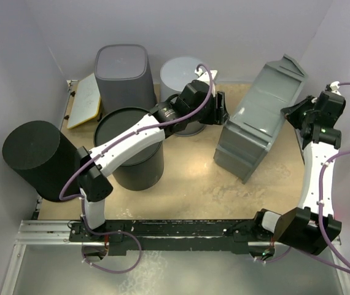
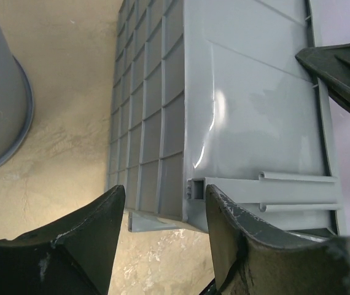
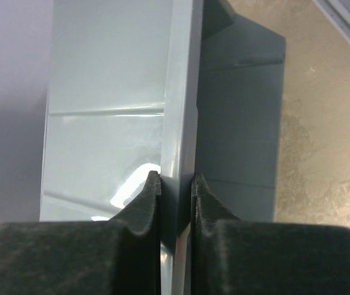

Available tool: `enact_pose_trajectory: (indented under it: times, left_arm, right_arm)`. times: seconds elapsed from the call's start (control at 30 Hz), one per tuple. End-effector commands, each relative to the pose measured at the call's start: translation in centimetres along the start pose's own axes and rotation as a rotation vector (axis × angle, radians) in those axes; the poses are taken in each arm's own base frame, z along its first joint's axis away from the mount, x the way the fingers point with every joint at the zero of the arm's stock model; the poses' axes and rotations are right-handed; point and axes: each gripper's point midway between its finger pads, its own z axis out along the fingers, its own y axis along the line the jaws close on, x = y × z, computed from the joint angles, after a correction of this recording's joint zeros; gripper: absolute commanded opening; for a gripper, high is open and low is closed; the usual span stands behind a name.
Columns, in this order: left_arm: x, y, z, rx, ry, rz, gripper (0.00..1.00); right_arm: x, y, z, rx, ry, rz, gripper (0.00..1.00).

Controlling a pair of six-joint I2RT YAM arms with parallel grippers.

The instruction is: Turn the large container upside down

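- A black bin (image 1: 32, 158) stands at the near left edge of the table (image 1: 193, 190).
- Just right of it stands a dark bin (image 1: 139, 172), open at the top, with the left arm crossing above it.
- The container (image 1: 258, 117) sits tilted right of centre, between the 2 grippers, its ribbed face turned left.
- The left gripper (image 1: 222, 109) is partly open at the container's left corner and holds nothing. Whether it touches, I cannot tell.
- The right gripper (image 1: 290, 112) pinches the container's thin rim, fingers nearly together.
- At the back are a square bin (image 1: 123, 74), a pale bin (image 1: 178, 72) and a yellowish board (image 1: 84, 101).
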Motion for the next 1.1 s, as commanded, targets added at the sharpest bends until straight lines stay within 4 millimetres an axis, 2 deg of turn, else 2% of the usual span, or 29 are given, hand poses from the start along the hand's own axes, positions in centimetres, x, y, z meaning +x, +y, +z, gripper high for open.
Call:
enact_pose_trajectory:
  times: [0.0,0.33,0.6,0.87,1.07]
  left_arm:
    - [-1.4,-1.7,-1.0,0.077,-0.028,-0.002,0.52]
    - [-0.2,-4.5,0.0,0.238,0.015,-0.083,0.52]
    - [-1.1,-8.9,-0.5,0.459,0.013,-0.164,0.52]
    - [0.2,-13.1,0.8,0.598,0.068,-0.209,0.51]
    - [0.2,-15.8,0.9,0.69,0.075,-0.245,0.51]
  right_arm:
    - [1.9,-1.9,-0.1,0.06,0.05,-0.065,0.0]
    - [5.0,-4.5,1.2,0.087,0.096,0.009,0.0]
    - [7.8,-6.6,3.2,0.037,0.163,0.171,0.0]
    - [9.5,-7.0,3.9,-0.002,0.207,0.252,0.0]
    - [12.1,-7.3,4.9,-0.08,0.282,0.404,0.0]
